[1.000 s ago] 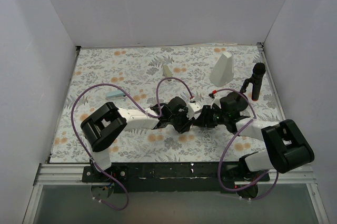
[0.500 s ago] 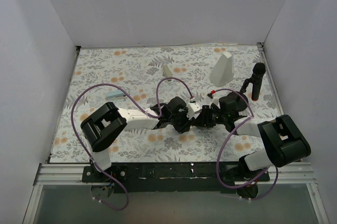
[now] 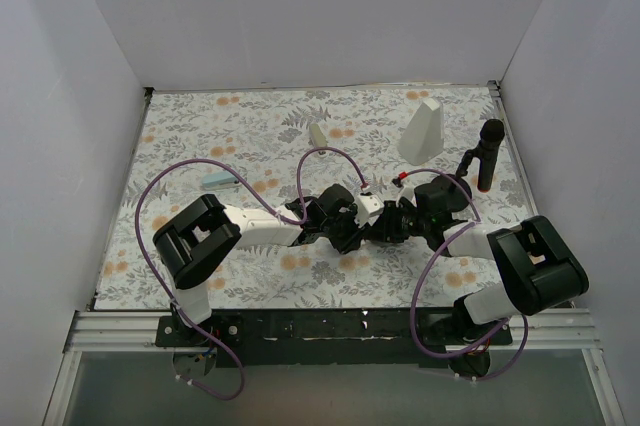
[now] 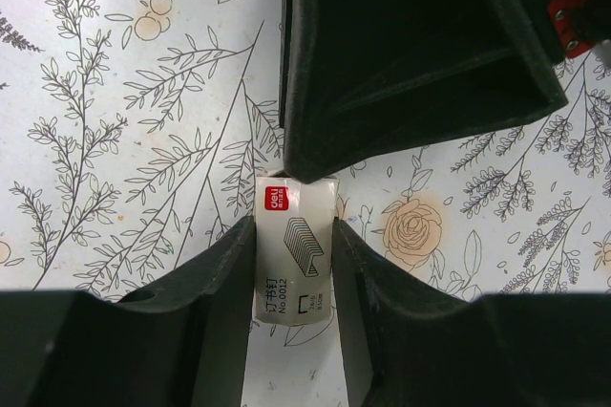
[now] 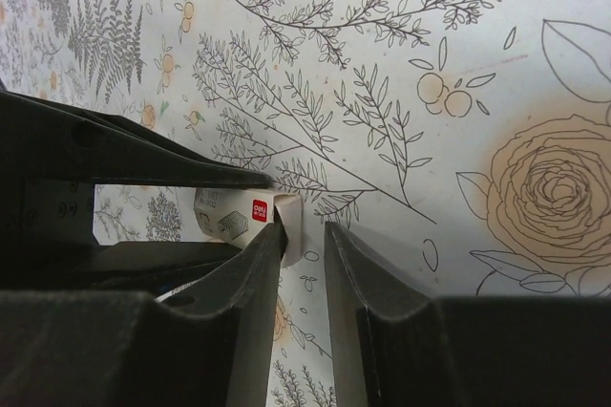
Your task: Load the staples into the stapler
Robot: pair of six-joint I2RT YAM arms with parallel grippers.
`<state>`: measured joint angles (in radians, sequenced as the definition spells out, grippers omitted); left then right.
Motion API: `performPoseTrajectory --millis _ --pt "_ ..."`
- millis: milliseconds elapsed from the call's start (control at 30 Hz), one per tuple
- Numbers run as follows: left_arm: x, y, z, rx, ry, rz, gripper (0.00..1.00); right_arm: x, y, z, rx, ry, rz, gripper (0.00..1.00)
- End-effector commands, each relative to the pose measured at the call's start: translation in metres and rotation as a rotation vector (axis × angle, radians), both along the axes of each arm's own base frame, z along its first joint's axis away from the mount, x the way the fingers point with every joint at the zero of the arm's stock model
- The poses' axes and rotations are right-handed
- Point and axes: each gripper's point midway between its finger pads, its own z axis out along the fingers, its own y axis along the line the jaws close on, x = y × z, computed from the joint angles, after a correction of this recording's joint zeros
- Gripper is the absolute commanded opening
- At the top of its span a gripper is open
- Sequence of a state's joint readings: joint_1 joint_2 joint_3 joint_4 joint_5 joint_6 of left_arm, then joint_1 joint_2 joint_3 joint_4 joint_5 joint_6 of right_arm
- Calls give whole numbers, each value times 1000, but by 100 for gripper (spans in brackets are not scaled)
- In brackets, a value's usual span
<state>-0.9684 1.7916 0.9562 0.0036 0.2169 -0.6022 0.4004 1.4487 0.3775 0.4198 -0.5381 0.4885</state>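
Observation:
The staples are in a small cream-white box (image 4: 296,249) with a red label, lying on the flowered table. My left gripper (image 4: 293,235) is shut on the box, one finger on each long side. My right gripper (image 5: 304,235) faces it at the box's far end (image 5: 239,216), jaws a narrow gap apart. The box's open end flap (image 5: 304,225) stands between them, against the left finger. The two grippers meet at mid table in the top view, the left gripper (image 3: 352,229) and the right gripper (image 3: 390,225). The light blue stapler (image 3: 218,179) lies apart at the left.
A beige stapler (image 3: 318,134) lies at the back middle. A tall white wedge block (image 3: 422,131) stands at the back right. A black post (image 3: 488,154) stands by the right wall. White walls close in three sides.
My right arm has drawn in toward the left, bringing its gripper closer to the box. My left gripper has stayed still on the box.

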Motion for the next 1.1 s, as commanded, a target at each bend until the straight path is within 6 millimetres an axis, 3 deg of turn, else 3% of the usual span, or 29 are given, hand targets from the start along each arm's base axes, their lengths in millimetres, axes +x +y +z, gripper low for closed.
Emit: performPoseTrajectory --millis 0,400,767,1067 --pt "-15 15 -11 61 36 -11 29 -6 -4 -15 -63 25 11 33" --pt "-14 16 -11 62 33 -6 29 -1 -5 -16 -137 -8 5 25" --pt "-15 22 -11 82 30 12 31 2 -9 -3 -180 -58 -13 2" --pt "-17 26 -2 67 29 33 37 10 -17 7 -256 -112 -54 1"
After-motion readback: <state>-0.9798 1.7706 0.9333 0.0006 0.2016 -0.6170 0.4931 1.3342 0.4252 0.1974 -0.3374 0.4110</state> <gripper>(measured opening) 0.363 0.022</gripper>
